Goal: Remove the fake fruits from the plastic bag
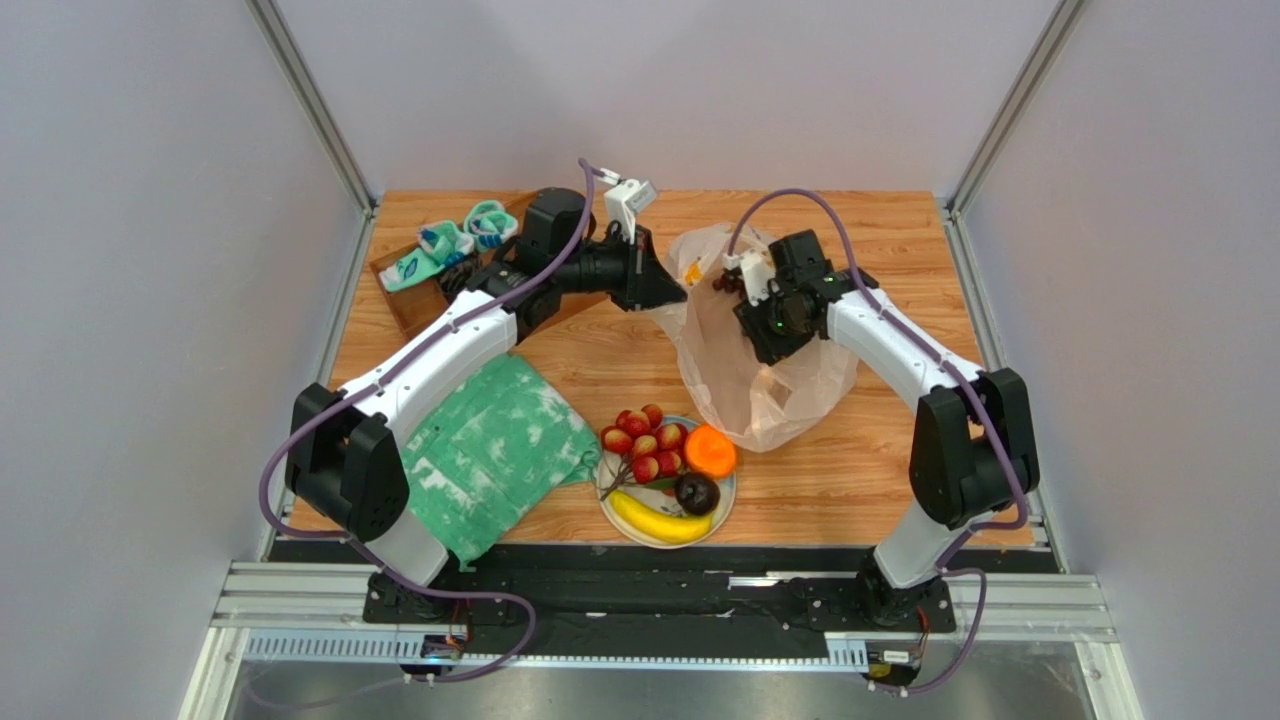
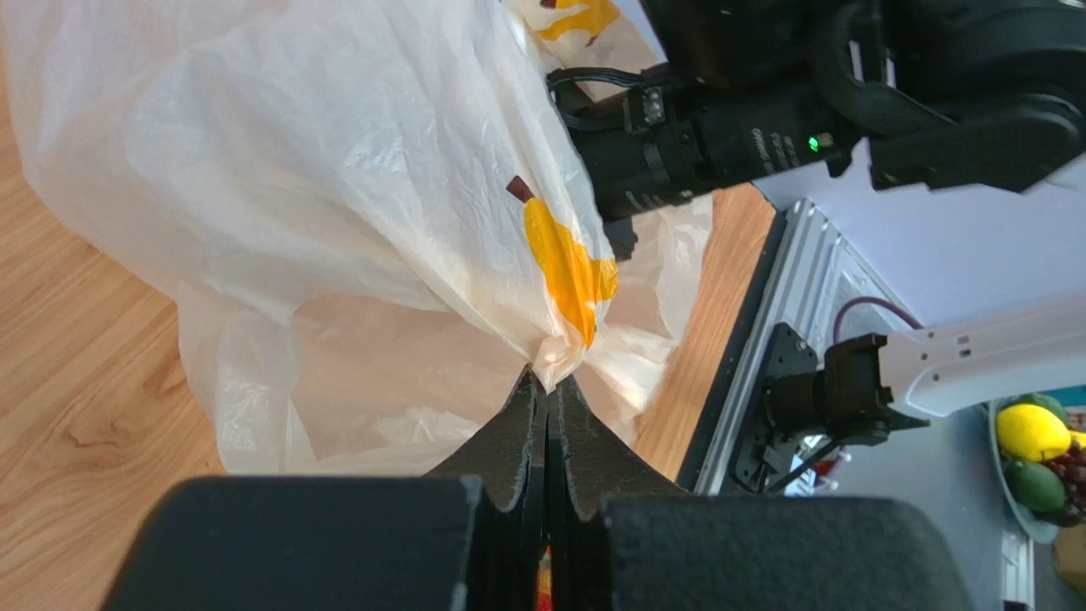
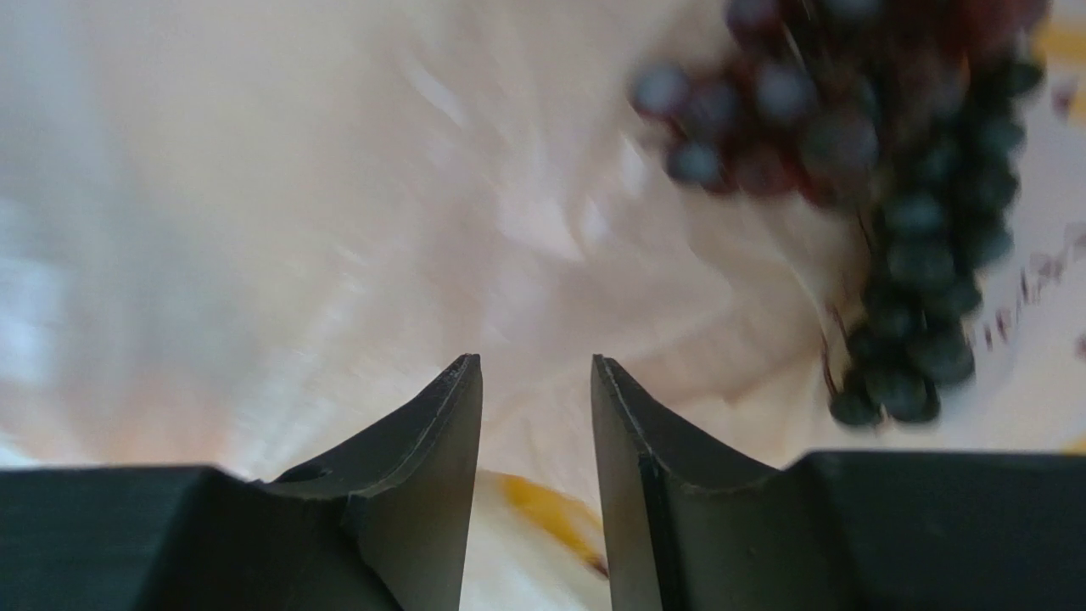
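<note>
The translucent plastic bag (image 1: 759,368) lies right of centre on the table. My left gripper (image 1: 672,288) is shut on a bunched edge of the plastic bag (image 2: 383,191) and holds it up. My right gripper (image 1: 739,285) is open and empty over the bag's mouth, with the bag's film (image 3: 319,191) in front of its fingers (image 3: 440,433). The dark purple grape bunch (image 3: 892,191) lies inside the bag, up and right of those fingers, apart from them. The red ball cluster (image 1: 642,443), orange (image 1: 709,452), dark round fruit (image 1: 696,492) and banana (image 1: 658,519) lie on a plate (image 1: 727,510).
A green-white mottled cloth (image 1: 496,450) lies left of the plate. A brown board with teal-white items (image 1: 448,243) sits at the back left. Grey walls close in both sides, and a metal rail runs along the near edge.
</note>
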